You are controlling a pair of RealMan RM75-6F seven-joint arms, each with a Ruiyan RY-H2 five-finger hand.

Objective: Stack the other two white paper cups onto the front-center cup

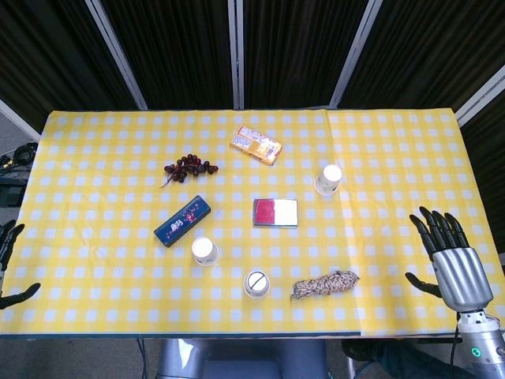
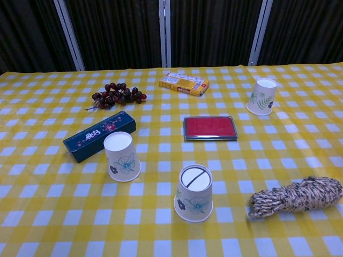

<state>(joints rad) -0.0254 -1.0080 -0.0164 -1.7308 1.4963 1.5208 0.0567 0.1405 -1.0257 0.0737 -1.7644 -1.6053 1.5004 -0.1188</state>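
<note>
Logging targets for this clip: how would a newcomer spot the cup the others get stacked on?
Start at the near edge of the yellow checked table. The target cup stands upside down at its middle, left of the rope bundle. Unlike the other two cups, its upturned base shows a dark line across it.

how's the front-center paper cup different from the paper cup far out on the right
The front-center white paper cup stands near the table's front edge beside the coil of rope; the far-right white paper cup sits further back, beyond the red pad. The front-center cup's upturned base bears a dark line; the far-right cup's base looks plain. The front-center cup shows bluish flowers, the far-right cup green leaves. Both stand upside down, untouched.
</note>
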